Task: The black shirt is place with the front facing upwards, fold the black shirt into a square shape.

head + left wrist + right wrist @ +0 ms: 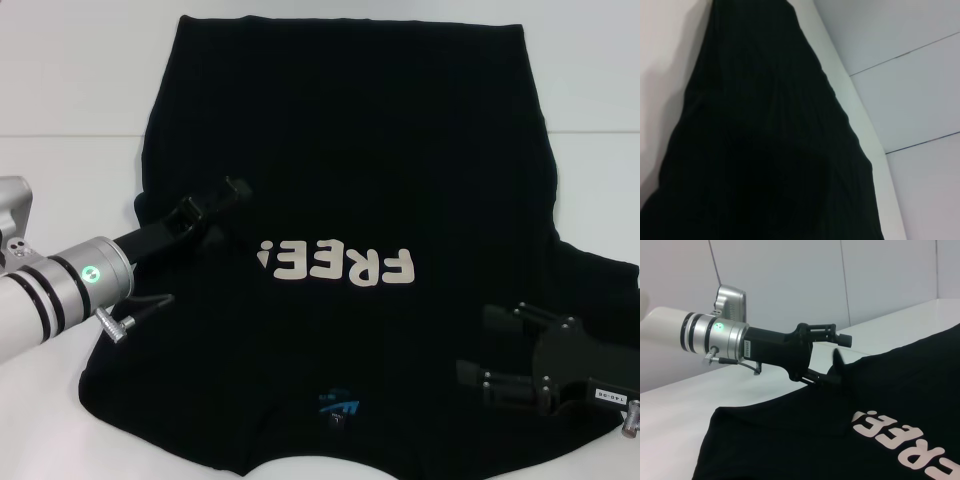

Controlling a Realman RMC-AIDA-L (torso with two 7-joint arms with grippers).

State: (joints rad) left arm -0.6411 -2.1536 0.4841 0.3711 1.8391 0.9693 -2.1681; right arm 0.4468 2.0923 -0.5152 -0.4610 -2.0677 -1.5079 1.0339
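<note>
The black shirt (350,170) lies spread on the white table, front up, with white letters "FREE!" (338,265) reading upside down and a small blue neck label (338,402) near the front edge. My left gripper (232,212) sits low over the shirt's left side, just left of the lettering. In the right wrist view this left gripper (840,351) stands open, its lower finger (822,378) above the cloth. Above the shirt's right sleeve, at the front right, my right gripper (475,343) hovers open and holds nothing. The left wrist view shows only black shirt (765,150) cloth, table and wall.
The white table (70,90) surrounds the shirt, with a seam line (70,137) running across it at the back. A pale panelled wall (880,275) stands beyond the table.
</note>
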